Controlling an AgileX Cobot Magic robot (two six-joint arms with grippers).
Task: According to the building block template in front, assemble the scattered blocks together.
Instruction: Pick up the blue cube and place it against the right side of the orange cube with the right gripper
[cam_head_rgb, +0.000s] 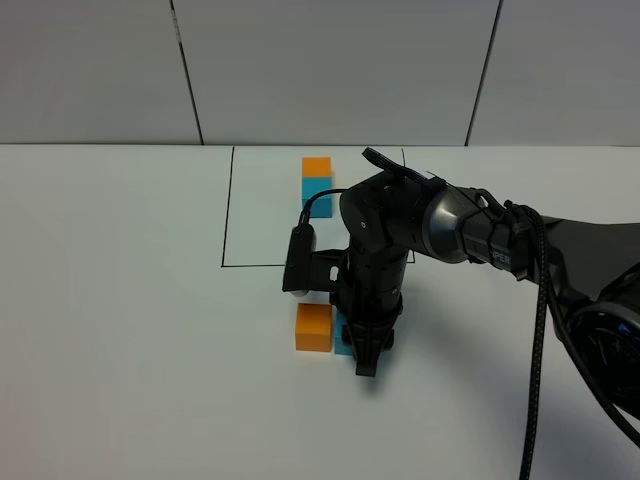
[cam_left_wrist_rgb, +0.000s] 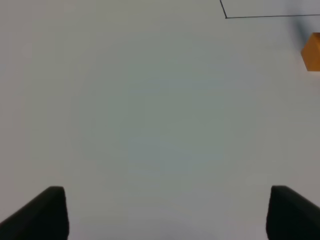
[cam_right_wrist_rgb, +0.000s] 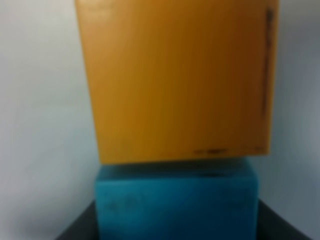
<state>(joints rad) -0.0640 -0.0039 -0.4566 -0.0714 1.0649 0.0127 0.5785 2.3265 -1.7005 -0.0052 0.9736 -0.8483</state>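
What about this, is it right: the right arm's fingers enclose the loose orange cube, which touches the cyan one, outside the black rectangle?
Wrong in one thing: the fingers enclose the cyan cube, not the orange cube, as the right wrist view shows. The cubes touch, outside the black rectangle.

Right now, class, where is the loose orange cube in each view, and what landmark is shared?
Exterior high: orange cube just outside the black rectangle.
Left wrist: at the edge, near the rectangle's corner.
Right wrist: fills the picture, touching the cyan cube.
Landmark: the rectangle, though not in right wrist.
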